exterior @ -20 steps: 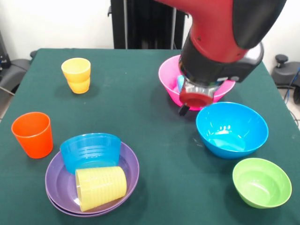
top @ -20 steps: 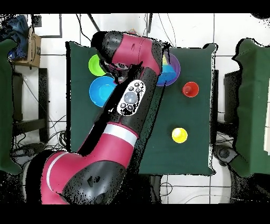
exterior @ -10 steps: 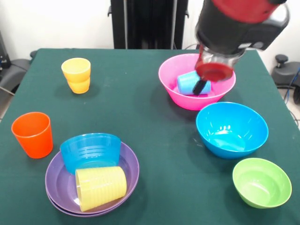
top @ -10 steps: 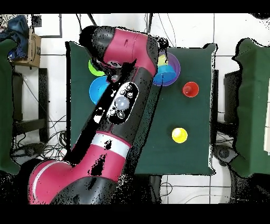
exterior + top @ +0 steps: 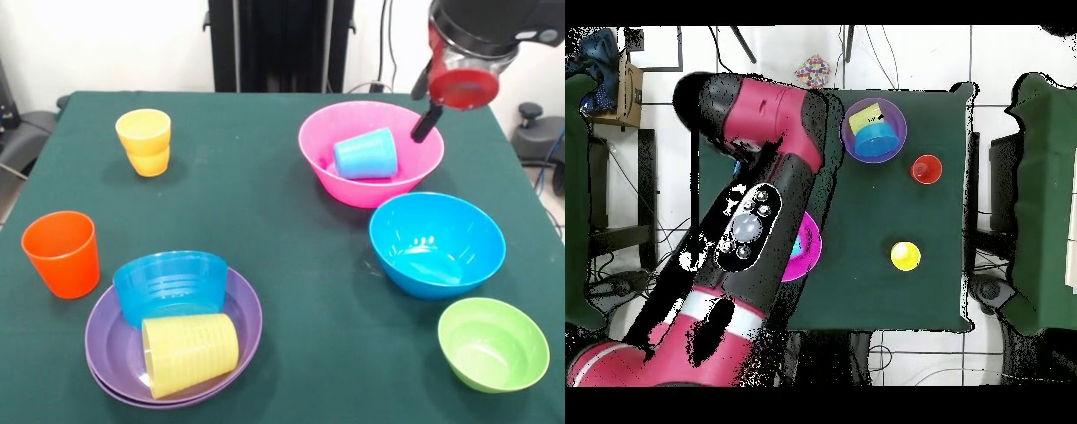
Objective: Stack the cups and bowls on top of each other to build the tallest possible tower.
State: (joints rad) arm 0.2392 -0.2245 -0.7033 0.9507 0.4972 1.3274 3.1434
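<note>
One light blue cup (image 5: 364, 155) on side in pink bowl (image 5: 371, 188); claw (image 5: 426, 121) above rim, open and empty.

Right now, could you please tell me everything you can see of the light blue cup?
The light blue cup is a small tapered tumbler of smooth, plastic-looking material. It lies on its side inside the big pink bowl, resting on the bowl's inner surface, wider end toward the right of the front view. Nothing else touches it. The hand hangs just right of it, apart.

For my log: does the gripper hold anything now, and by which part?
Nothing visible in the gripper; the light blue cup lies apart in the pink bowl.
</note>
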